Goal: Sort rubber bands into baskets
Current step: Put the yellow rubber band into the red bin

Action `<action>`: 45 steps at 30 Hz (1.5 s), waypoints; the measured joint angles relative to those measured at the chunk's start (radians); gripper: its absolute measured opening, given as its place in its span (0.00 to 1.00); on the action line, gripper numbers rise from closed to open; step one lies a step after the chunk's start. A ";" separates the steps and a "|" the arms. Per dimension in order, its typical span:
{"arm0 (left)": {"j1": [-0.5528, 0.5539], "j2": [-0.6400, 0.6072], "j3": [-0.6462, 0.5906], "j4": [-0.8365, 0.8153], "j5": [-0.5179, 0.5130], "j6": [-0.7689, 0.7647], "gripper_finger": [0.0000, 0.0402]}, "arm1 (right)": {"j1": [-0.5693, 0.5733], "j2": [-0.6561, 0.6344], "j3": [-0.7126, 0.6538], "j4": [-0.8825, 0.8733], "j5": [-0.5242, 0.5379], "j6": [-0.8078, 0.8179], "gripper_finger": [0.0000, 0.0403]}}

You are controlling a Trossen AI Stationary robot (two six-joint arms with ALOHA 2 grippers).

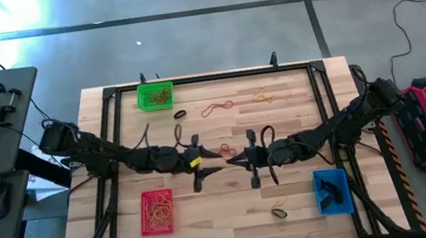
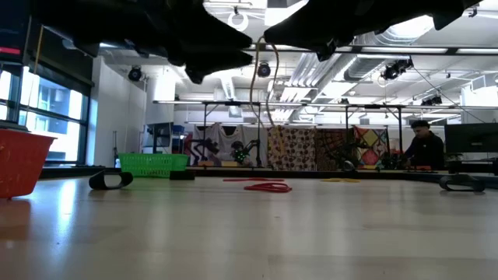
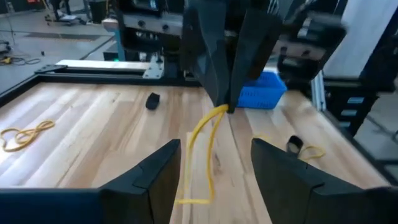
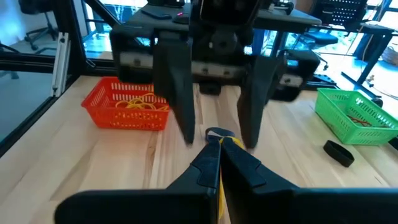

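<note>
Right up close in the right wrist view, the right gripper [image 4: 219, 144] has its fingers pressed together on a yellow rubber band [image 4: 225, 140], pinched at the very tips! Facing it, the left gripper [image 4: 214, 130] stands with its two dark fingers wide apart, one on either side of the band, touching nothing that I can see. From the left wrist view the band hangs as a long loop below the right gripper's tips, dangling down between the left fingers [image 3: 152, 180] toward the wooden table [image 3: 81, 118].

It looks like a handover at mid-table, and I'd say the transfer is just about to happen. To do this well, the left gripper should close on the hanging loop, and the right gripper must keep its pinch firm until then and only afterwards let go, since a thin band slips easily.

From above, the two grippers meet near the table's centre, and the band can't be made out clearly between them. The red basket [image 1: 158, 212] sits at the near left with yellowish bands inside, the blue basket [image 1: 332, 191] at the near right, the green basket [image 1: 155, 95] at the far left. Loose bands still lie about: a red one [image 1: 216, 108] toward the far side, a black one [image 1: 179, 114] beside the green basket.
</note>
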 joint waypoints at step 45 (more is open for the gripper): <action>-0.083 -0.210 0.074 -0.453 -0.195 0.104 0.00 | 0.001 0.000 0.000 -0.003 -0.045 0.005 0.10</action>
